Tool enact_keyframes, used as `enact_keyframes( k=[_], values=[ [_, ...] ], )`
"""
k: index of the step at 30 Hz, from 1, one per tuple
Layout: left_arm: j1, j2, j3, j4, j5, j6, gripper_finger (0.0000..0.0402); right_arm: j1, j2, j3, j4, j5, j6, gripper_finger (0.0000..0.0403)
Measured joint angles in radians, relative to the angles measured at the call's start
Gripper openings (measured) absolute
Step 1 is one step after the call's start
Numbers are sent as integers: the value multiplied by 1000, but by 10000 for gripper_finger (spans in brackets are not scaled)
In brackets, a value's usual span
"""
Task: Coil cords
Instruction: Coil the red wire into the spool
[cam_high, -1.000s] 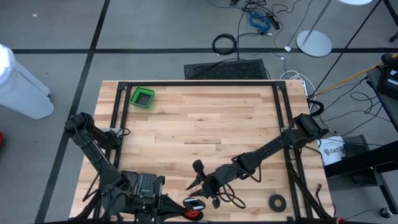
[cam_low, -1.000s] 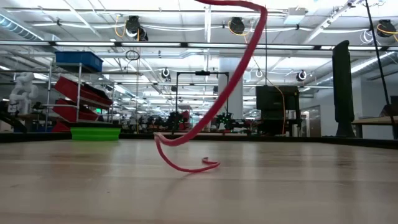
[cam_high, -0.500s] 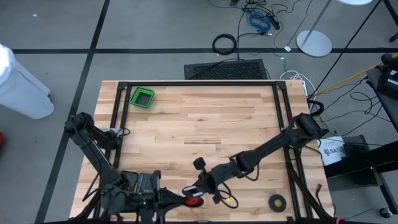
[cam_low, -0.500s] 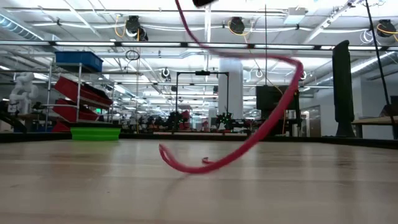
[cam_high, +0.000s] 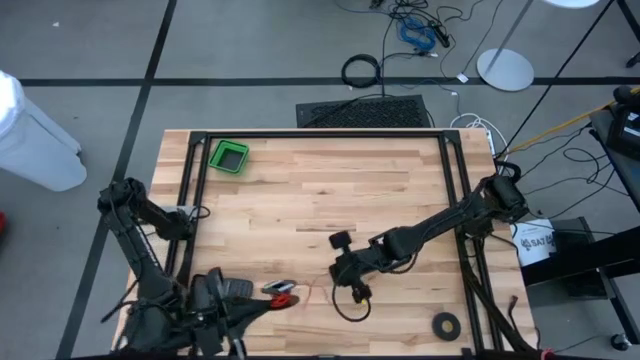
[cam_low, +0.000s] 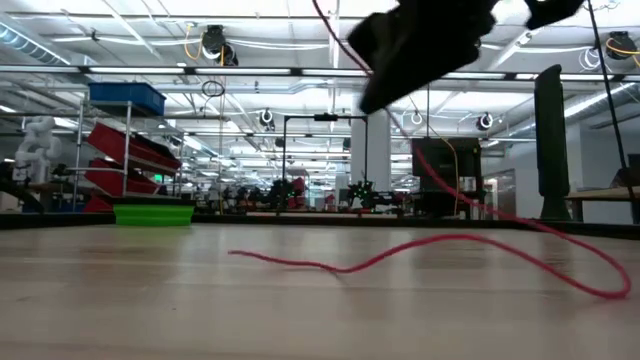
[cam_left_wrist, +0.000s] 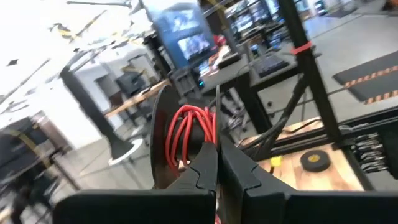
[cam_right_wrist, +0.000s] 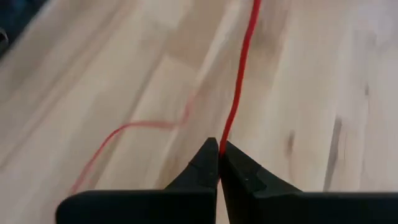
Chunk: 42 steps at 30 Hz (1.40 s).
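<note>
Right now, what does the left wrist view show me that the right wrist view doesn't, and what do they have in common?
Only the left wrist view shows the left gripper shut on the coiled red part of the cord, wound on a dark round bundle, with the black tape ring on the table beyond. Only the right wrist view shows the right gripper shut on a single straight strand, with a slack loop lying on the wood. Both show shut fingers pinching the same red cord.

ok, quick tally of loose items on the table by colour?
Red: 1, the cord, coil end in the left gripper, strand pinched by the right gripper
Green: 1, bin
Black: 1, tape ring
Total: 3
</note>
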Motion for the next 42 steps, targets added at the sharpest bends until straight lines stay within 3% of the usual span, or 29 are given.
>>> enact_keyframes(
  k=[4, 20, 27, 34, 39, 42],
  values=[
    [-39, -15, 0, 1, -85, 1, 4, 1, -22, 0, -176, 15, 79, 0],
    [-149, -17, 0, 63, -208, 76, 4, 28, -33, 0, -738, 103, 450, 0],
    [-192, -17, 0, 90, -237, 82, 4, 67, -51, 0, -810, 74, 528, 0],
    [-199, -17, 0, 96, -267, 72, 4, 157, -160, 0, -825, 97, 661, 0],
    [-173, -17, 0, 93, -258, 53, 4, 234, -259, 0, -762, 260, 711, 8],
    [-147, -17, 0, 92, -218, 45, 4, 275, -295, 0, -670, 389, 641, 22]
  ],
)
